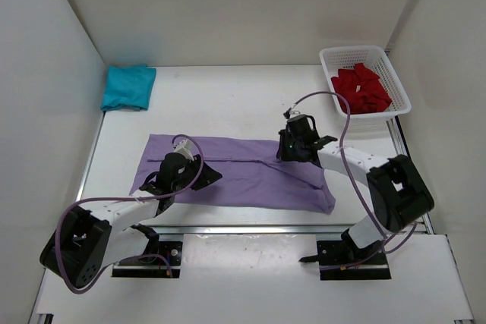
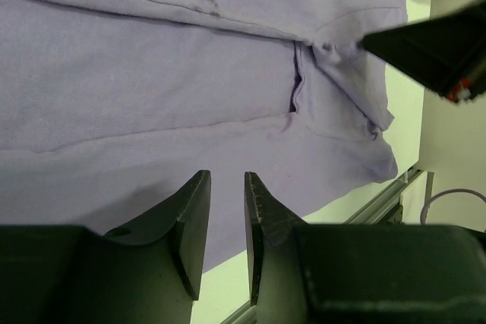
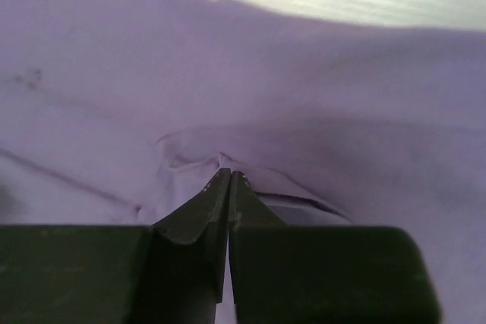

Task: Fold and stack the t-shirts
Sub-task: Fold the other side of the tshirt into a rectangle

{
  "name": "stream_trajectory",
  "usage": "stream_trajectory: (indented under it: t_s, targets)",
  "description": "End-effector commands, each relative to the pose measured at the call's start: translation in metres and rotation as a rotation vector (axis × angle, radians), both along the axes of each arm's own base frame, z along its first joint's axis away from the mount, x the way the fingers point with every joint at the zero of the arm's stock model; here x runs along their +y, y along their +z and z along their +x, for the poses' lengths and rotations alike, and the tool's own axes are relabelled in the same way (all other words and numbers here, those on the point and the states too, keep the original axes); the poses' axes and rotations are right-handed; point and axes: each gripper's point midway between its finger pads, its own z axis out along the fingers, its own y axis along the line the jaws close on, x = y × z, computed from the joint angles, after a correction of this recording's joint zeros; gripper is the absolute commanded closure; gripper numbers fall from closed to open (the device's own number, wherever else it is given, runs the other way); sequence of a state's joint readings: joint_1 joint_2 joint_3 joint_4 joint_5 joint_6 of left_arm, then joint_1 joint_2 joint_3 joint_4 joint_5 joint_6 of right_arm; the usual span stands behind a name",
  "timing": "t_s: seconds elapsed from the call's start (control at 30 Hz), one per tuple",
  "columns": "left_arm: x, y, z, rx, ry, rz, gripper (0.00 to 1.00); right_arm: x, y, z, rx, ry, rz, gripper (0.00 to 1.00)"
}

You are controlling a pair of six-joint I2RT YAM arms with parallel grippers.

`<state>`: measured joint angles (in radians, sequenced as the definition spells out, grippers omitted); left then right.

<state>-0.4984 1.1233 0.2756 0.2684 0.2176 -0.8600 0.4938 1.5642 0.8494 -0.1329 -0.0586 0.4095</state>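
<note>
Your lavender shirt [image 1: 243,176] lies spread across the near half of the table [image 1: 228,104]. Its long side runs left to right between the two arms, and its front edge sits close to the table's near edge. It is mostly flat, with a seam line running along it and some rumpling at the right end, where the corner nearest you droops into a point. Your right hand [image 3: 228,174] is down on that right portion. Its fingers are pressed together tip to tip, and a small pucker of the lavender cloth is gathered and pinched right where they meet. Around the pinch the fabric rises into a soft ridge. Your left hand [image 2: 226,174] hangs over the left part of the same shirt. Its two fingers stand a narrow gap apart with nothing between them, and through the gap you see only cloth and a strip of table. From the left wrist view, a small dark speckle [image 2: 209,4] shows on the cloth beside the seam, and the other arm's dark tip pokes in at the upper right. The teal shirt [image 1: 127,87] sits folded in the far left corner of the table, well apart from both hands. The red shirt [image 1: 363,90] lies crumpled inside the white mesh basket [image 1: 328,57] at the far right corner.
</note>
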Motion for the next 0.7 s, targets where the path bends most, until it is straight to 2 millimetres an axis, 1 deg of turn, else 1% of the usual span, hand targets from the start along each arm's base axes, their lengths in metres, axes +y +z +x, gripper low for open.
stream_trajectory:
  t_s: [0.0, 0.03, 0.07, 0.1, 0.17, 0.2, 0.23, 0.3, 0.33, 0.37, 0.4, 0.47, 0.5, 0.53, 0.57, 0.6, 0.63, 0.67]
  targets:
    - [-0.005, 0.016, 0.004, -0.046, -0.009, -0.045, 0.65, 0.000, 0.011, -0.029, 0.018, -0.026, -0.013, 1.00]
    - [-0.006, 0.017, 0.005, -0.046, -0.013, -0.047, 0.65, 0.006, 0.017, -0.036, 0.007, -0.024, -0.005, 1.00]
    - [-0.009, 0.020, 0.004, -0.047, -0.023, -0.059, 0.66, 0.008, 0.013, -0.048, 0.028, -0.032, -0.018, 1.00]
    - [-0.008, 0.020, 0.006, -0.047, -0.014, -0.056, 0.65, 0.006, 0.012, -0.056, 0.034, -0.038, -0.025, 1.00]
    - [-0.010, 0.021, 0.005, -0.047, -0.019, -0.065, 0.65, 0.016, 0.013, -0.074, 0.047, -0.039, 0.004, 1.00]
    - [-0.011, 0.023, 0.006, -0.051, -0.018, -0.067, 0.65, 0.018, 0.008, -0.083, 0.072, -0.043, 0.008, 1.00]
    - [-0.011, 0.024, 0.006, -0.053, -0.019, -0.066, 0.64, 0.017, 0.008, -0.085, 0.066, -0.054, -0.002, 1.00]
    - [-0.013, 0.028, 0.008, -0.059, -0.024, -0.074, 0.65, 0.023, 0.001, -0.100, 0.091, -0.046, 0.004, 1.00]
    - [-0.012, 0.029, 0.008, -0.056, -0.028, -0.080, 0.65, 0.027, 0.004, -0.101, 0.083, -0.048, 0.023, 1.00]
    - [-0.009, 0.029, 0.010, -0.059, -0.014, -0.079, 0.65, 0.033, 0.002, -0.110, 0.090, -0.039, 0.034, 1.00]
    - [-0.008, 0.031, 0.011, -0.063, -0.013, -0.084, 0.66, 0.036, 0.001, -0.114, 0.093, -0.040, 0.047, 1.00]
    - [-0.005, 0.039, 0.016, -0.081, -0.001, -0.095, 0.65, 0.050, 0.006, -0.120, 0.090, -0.012, 0.103, 1.00]
    - [-0.003, 0.036, 0.017, -0.077, 0.001, -0.086, 0.65, 0.052, 0.002, -0.125, 0.104, -0.006, 0.108, 1.00]
    - [0.000, 0.038, 0.020, -0.085, 0.011, -0.084, 0.65, 0.058, 0.006, -0.128, 0.095, 0.015, 0.123, 0.93]
    - [0.001, 0.041, 0.023, -0.089, 0.017, -0.086, 0.66, 0.063, 0.012, -0.130, 0.092, 0.041, 0.144, 0.90]
    - [0.001, 0.039, 0.021, -0.084, 0.009, -0.078, 0.65, 0.067, 0.019, -0.129, 0.080, 0.059, 0.149, 0.84]
    - [-0.001, 0.040, 0.021, -0.086, 0.001, -0.075, 0.65, 0.066, 0.023, -0.132, 0.076, 0.084, 0.136, 0.79]
    - [-0.007, 0.045, 0.020, -0.100, -0.015, -0.067, 0.64, 0.057, 0.030, -0.128, 0.052, 0.061, 0.114, 0.76]
